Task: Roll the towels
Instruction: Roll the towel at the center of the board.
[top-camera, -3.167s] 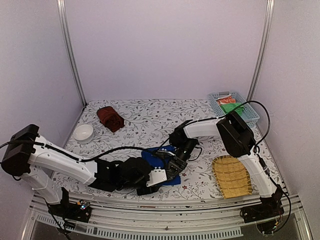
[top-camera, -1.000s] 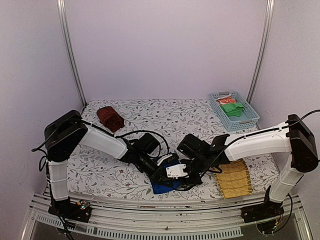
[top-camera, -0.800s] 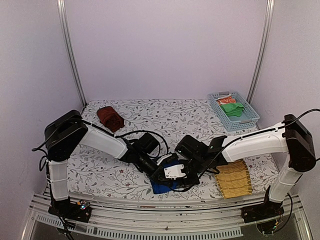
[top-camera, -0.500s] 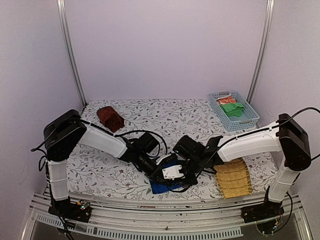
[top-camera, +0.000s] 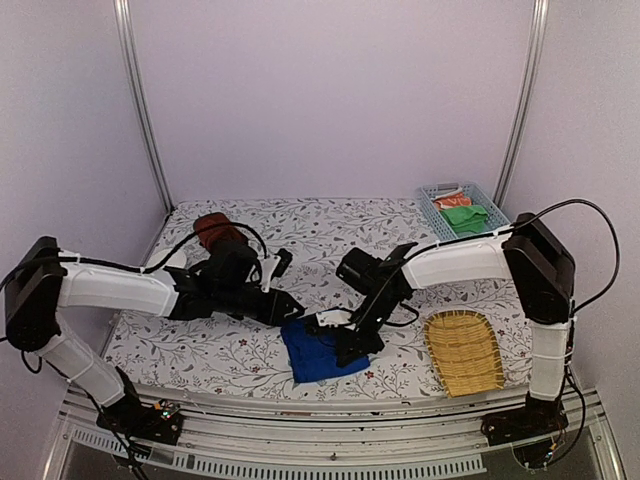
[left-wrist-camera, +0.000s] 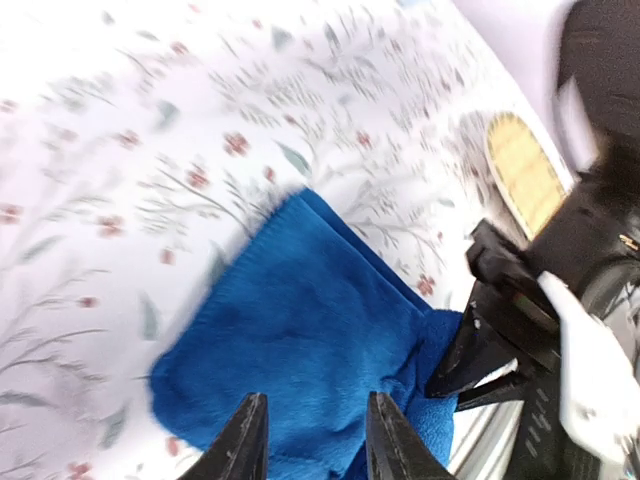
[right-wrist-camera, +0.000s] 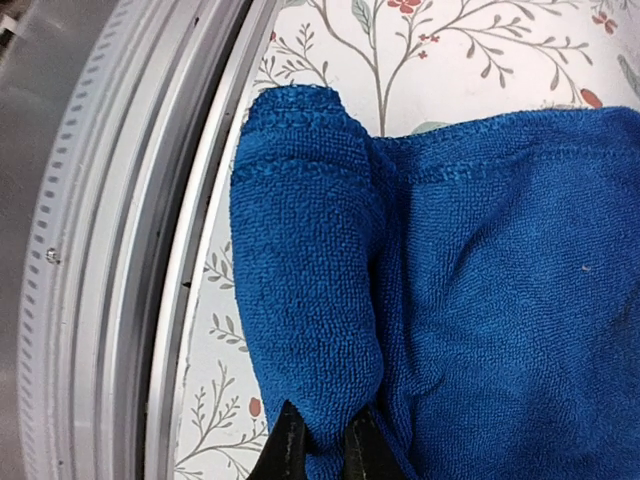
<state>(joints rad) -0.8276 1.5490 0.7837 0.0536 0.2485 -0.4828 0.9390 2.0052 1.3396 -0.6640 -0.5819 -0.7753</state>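
Floral worktop (top-camera: 330, 240) lies beneath me, and my right gripper (right-wrist-camera: 325, 420) pinches a rolled fold of the blue towel (top-camera: 318, 350). My left gripper (left-wrist-camera: 315, 400) hovers over that towel, fingers parted, gripping nothing.

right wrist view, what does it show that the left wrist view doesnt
Only the right wrist view shows the pinched fold of the blue towel close up. Only the left wrist view shows the left tool, jaws apart over the cloth, and the wicker tray. Both show the towel, the floral table and the right tool.
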